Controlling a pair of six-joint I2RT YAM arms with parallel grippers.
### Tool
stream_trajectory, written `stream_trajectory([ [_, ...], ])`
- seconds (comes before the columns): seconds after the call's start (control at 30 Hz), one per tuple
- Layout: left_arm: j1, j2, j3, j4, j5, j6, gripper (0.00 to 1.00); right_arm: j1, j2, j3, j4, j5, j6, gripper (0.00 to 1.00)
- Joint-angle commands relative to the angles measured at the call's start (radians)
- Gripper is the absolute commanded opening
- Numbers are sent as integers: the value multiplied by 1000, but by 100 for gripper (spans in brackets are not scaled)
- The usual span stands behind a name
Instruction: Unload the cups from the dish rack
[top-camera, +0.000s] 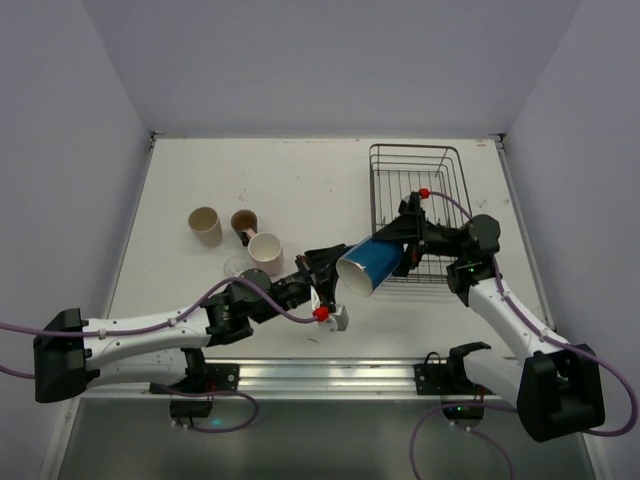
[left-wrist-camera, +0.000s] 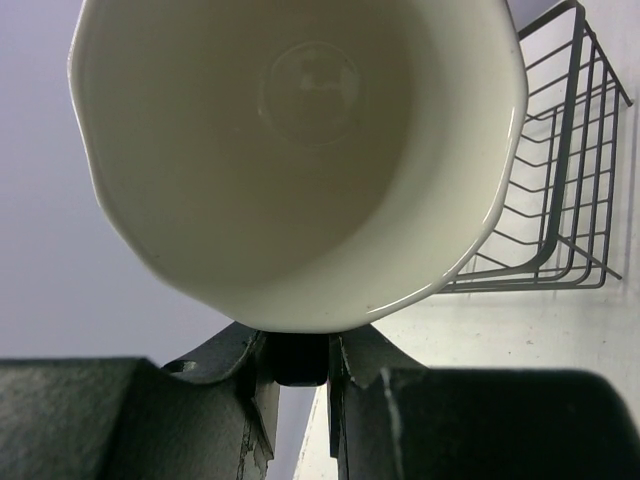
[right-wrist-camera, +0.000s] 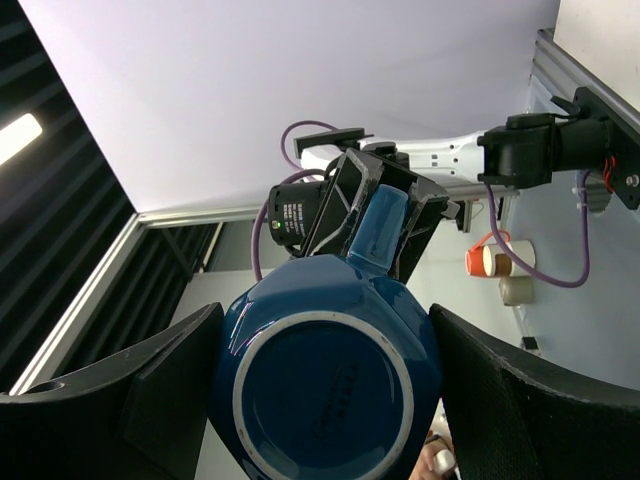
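The blue mug (top-camera: 366, 266) hangs on its side in the air in front of the dish rack (top-camera: 416, 152), caught between both grippers. My right gripper (top-camera: 398, 250) clamps the mug's body from the rack side; its base (right-wrist-camera: 325, 395) fills the right wrist view between the two fingers. My left gripper (top-camera: 334, 270) is at the mouth side, its fingers pinching the handle (right-wrist-camera: 384, 228). The left wrist view looks into the white inside of the mug (left-wrist-camera: 300, 150), with the dark handle squeezed between the fingers (left-wrist-camera: 365, 375). No other cup shows in the dish rack (left-wrist-camera: 575, 190).
On the table left of the mug stand a cream-beige mug (top-camera: 205, 226), a dark brown mug (top-camera: 244, 222), a pale pink cup (top-camera: 265, 248) and a small clear glass (top-camera: 236, 266). White walls close in the table on three sides.
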Motion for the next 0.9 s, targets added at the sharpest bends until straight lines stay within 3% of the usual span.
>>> stream_trajectory([
  [0.0, 2, -10, 45, 20, 34, -26, 0, 9, -6, 64, 74, 4, 293, 0],
  [0.27, 12, -12, 76, -17, 60, -52, 0, 9, 1, 82, 68, -2, 271, 2],
  [0.47, 21, -31, 85, -34, 109, -81, 0, 8, 10, 89, 66, -6, 260, 22],
  [0.7, 22, -61, 82, -60, 135, -99, 0, 8, 18, 105, 63, -17, 248, 59],
  [0.87, 25, -67, 80, -60, 146, -108, 0, 6, 10, 113, 23, -29, 216, 76],
])
